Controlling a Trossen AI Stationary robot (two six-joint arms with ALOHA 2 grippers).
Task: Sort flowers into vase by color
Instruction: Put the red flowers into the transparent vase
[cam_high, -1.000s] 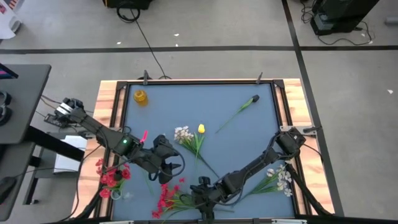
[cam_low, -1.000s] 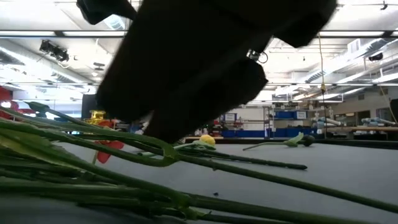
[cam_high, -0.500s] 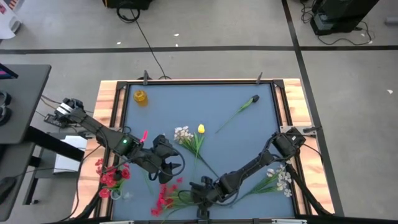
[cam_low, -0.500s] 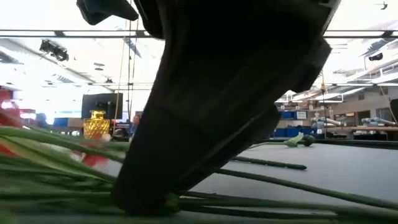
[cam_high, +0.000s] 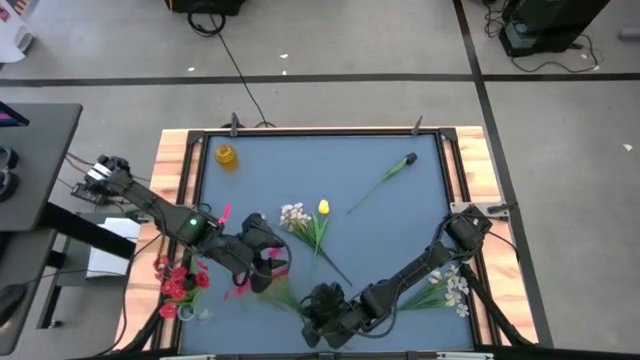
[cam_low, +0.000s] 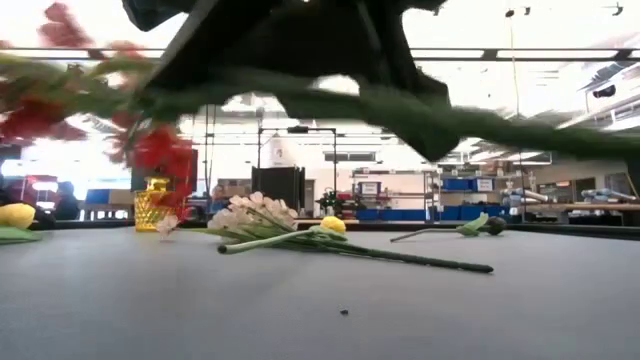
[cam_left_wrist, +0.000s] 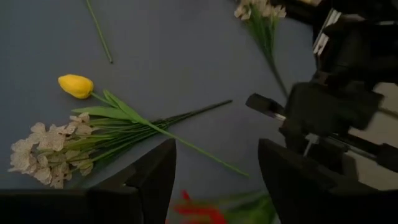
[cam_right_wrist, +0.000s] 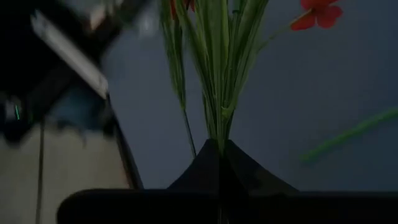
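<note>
From above, we see the right gripper (cam_high: 322, 305) at the near edge of the surface (cam_high: 400, 215), closed on the green stems of a red flower sprig (cam_high: 262, 283) whose long axis runs left toward the left gripper (cam_high: 258, 268), the farther arm, which stands open just beside the blossoms.

At table height, the red blossoms (cam_low: 160, 150) hang lifted above the surface.

The left wrist shows open fingers (cam_left_wrist: 152, 180) over a yellow and white sprig (cam_left_wrist: 93, 127).

The right wrist shows stems (cam_right_wrist: 217, 93) pinched upright.
</note>
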